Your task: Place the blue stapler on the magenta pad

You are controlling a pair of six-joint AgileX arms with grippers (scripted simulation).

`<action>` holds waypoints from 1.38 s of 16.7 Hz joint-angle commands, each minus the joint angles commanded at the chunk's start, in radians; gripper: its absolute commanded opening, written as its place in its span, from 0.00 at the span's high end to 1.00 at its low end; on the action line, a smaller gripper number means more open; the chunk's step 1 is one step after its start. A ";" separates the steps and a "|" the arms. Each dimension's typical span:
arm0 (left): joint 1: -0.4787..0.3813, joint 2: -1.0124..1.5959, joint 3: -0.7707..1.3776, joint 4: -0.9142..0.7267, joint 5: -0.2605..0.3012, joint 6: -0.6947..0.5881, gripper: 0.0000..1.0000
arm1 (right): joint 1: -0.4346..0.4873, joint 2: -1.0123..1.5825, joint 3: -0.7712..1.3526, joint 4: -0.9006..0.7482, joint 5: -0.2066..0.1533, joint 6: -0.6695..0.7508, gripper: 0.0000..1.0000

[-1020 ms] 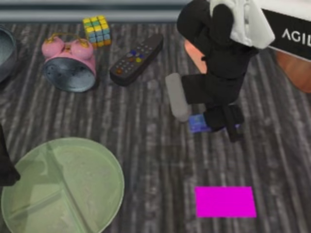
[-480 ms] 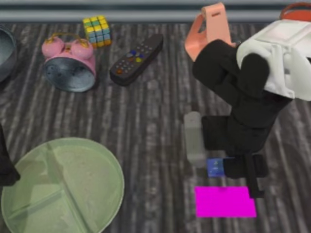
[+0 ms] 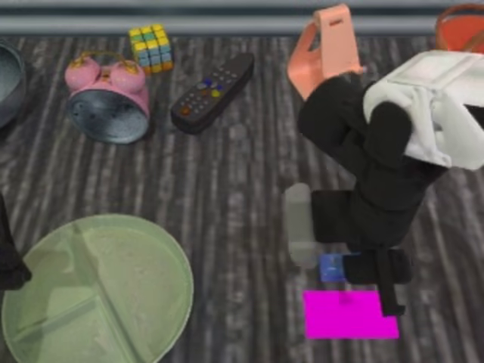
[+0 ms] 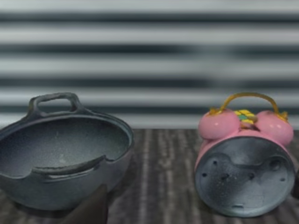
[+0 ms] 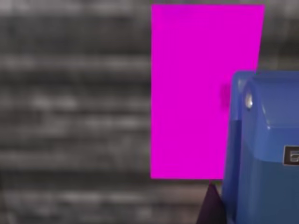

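My right gripper (image 3: 357, 269) is shut on the blue stapler (image 3: 331, 268), holding it in the air just over the far edge of the magenta pad (image 3: 350, 316). The arm's black wrist hides most of the stapler from above. In the right wrist view the stapler's blue body (image 5: 264, 154) fills the corner beside one dark fingertip (image 5: 212, 207), and the magenta pad (image 5: 201, 93) lies flat on the table beyond it. My left gripper (image 3: 7, 265) stays parked at the table's left edge, open, facing the pot and the clock.
A green divided plate (image 3: 98, 287) lies at the near left. Along the back stand a dark pot (image 4: 60, 149), a pink alarm clock (image 3: 106, 98), a colour cube (image 3: 151, 47), a dark remote (image 3: 213, 91) and a salmon stand (image 3: 325, 45).
My right arm has carried the blue stapler from mid-table toward the near edge, stopping at the far edge of the magenta pad. The left arm has not moved.
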 joint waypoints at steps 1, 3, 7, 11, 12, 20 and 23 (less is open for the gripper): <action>0.000 0.000 0.000 0.000 0.000 0.000 0.00 | 0.000 0.013 -0.027 0.045 0.000 0.001 1.00; 0.000 0.000 0.000 0.000 0.000 0.000 0.00 | 0.003 0.044 -0.090 0.152 0.000 0.002 1.00; 0.000 0.000 0.000 0.000 0.000 0.000 0.00 | 0.010 0.099 -0.196 0.306 0.001 0.000 1.00; 0.000 0.000 0.000 0.000 0.000 0.000 0.00 | 0.010 0.106 -0.208 0.321 0.001 0.000 1.00; 0.000 0.000 0.000 0.000 0.000 0.000 0.00 | 0.010 0.106 -0.208 0.321 0.001 0.000 1.00; 0.000 0.000 0.000 0.000 0.000 0.000 0.00 | 0.010 0.106 -0.208 0.321 0.001 0.000 0.40; 0.000 0.000 0.000 0.000 0.000 0.000 0.00 | 0.010 0.106 -0.208 0.321 0.001 0.000 0.17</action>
